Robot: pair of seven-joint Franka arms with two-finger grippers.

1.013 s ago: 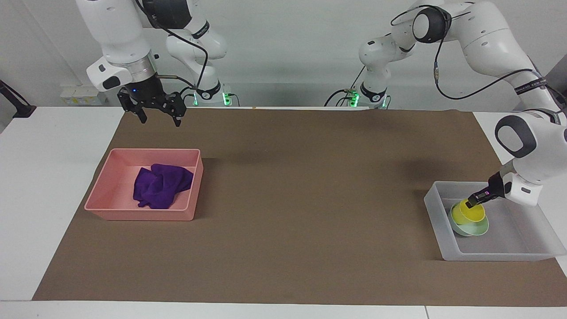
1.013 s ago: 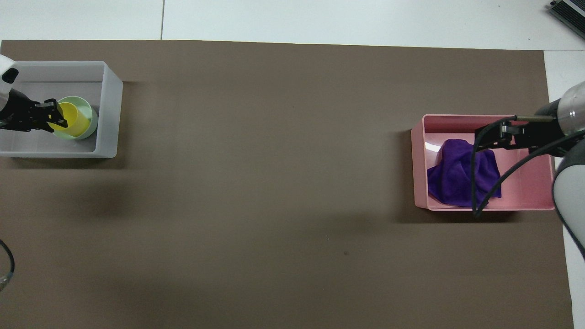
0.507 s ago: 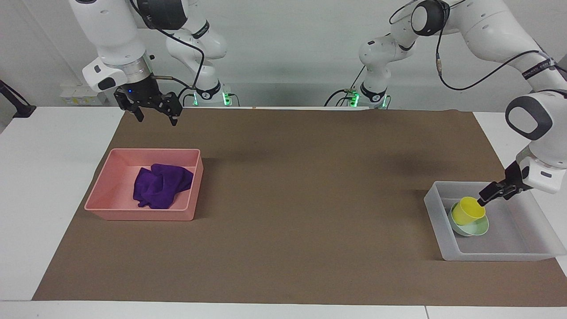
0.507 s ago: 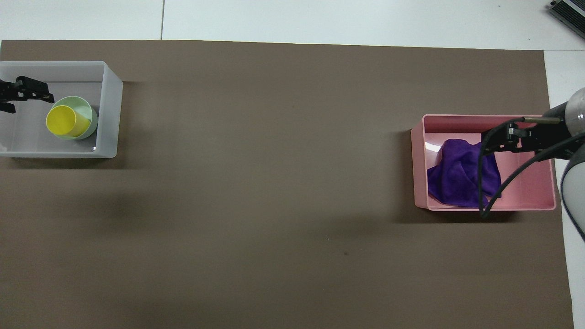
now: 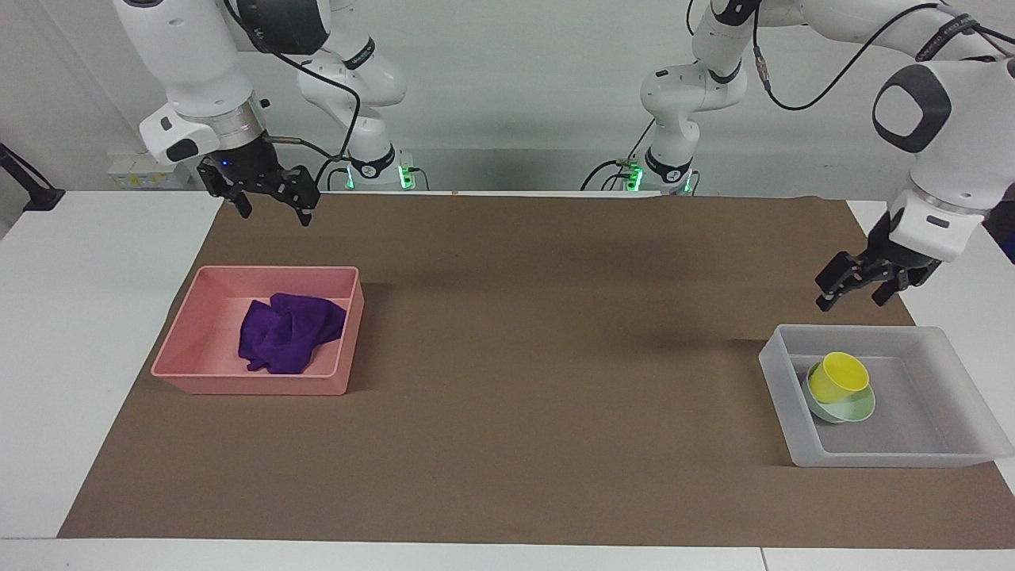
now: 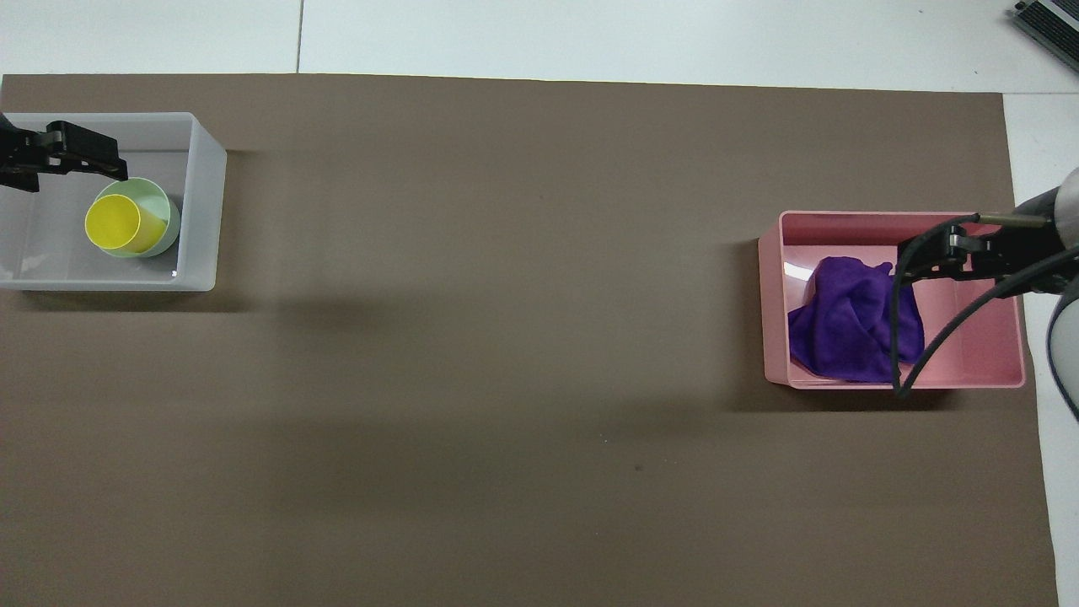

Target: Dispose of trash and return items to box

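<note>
The yellow cup lies tilted in the mint-green bowl, both inside the translucent box at the left arm's end of the table. They also show in the overhead view: cup, bowl, box. My left gripper is open and empty, raised in the air over the box; it shows in the overhead view too. The purple cloth lies crumpled in the pink tray. My right gripper hangs open and empty, high over the tray.
A brown mat covers most of the white table. In the overhead view the right arm's black cable crosses over the cloth and the tray.
My left gripper let go of the yellow cup and rose out of the box; the cup stays tilted in the bowl. My right gripper stayed about where it was.
</note>
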